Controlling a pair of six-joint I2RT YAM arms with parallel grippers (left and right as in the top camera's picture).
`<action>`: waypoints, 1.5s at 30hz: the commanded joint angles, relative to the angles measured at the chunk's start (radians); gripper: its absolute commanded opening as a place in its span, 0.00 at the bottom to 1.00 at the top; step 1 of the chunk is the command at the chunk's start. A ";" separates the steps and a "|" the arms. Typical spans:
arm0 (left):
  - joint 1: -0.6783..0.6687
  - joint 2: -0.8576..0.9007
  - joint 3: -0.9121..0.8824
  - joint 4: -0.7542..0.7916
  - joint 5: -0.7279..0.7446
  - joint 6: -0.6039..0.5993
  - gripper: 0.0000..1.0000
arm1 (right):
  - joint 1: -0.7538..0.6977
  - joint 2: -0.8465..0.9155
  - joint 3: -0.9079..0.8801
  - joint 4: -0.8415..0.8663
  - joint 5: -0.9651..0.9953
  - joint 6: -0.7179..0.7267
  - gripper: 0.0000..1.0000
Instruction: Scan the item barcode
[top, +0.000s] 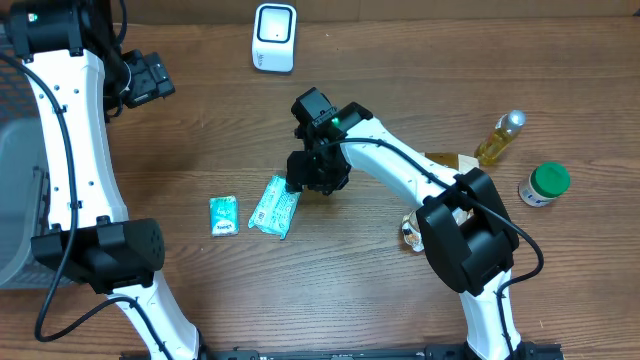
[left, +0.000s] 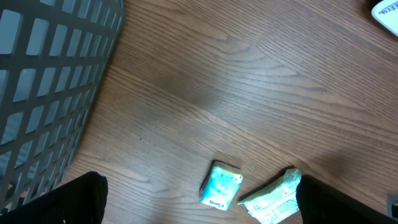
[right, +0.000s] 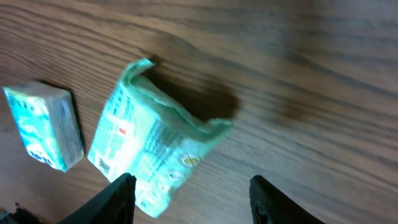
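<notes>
A crumpled light-green packet (top: 275, 205) lies flat on the wooden table, with a small teal pack (top: 223, 215) to its left. My right gripper (top: 318, 172) hovers open over the packet's right end with nothing between its fingers. In the right wrist view the packet (right: 149, 143) lies loose by the left finger of that gripper (right: 196, 202), printed side up, a small barcode (right: 104, 165) showing. The white scanner (top: 274, 37) stands at the back. My left gripper (top: 150, 80) is open high at the back left, looking down on the small pack (left: 221, 186) and the packet (left: 273, 198).
A grey mesh basket (top: 15, 190) stands at the left edge, also in the left wrist view (left: 43, 74). On the right are a bottle of yellow liquid (top: 500, 138) and a green-capped jar (top: 544, 184). A larger item (top: 411, 232) lies partly hidden under the right forearm.
</notes>
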 joint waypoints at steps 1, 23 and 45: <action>-0.001 -0.023 -0.004 -0.002 0.008 0.004 1.00 | -0.003 -0.010 -0.041 0.037 -0.024 -0.014 0.56; -0.001 -0.023 -0.004 -0.002 0.008 0.004 1.00 | 0.039 -0.009 -0.256 0.371 0.006 -0.010 0.40; -0.001 -0.023 -0.004 -0.002 0.008 0.004 1.00 | 0.035 -0.086 -0.262 0.418 0.048 -0.019 0.04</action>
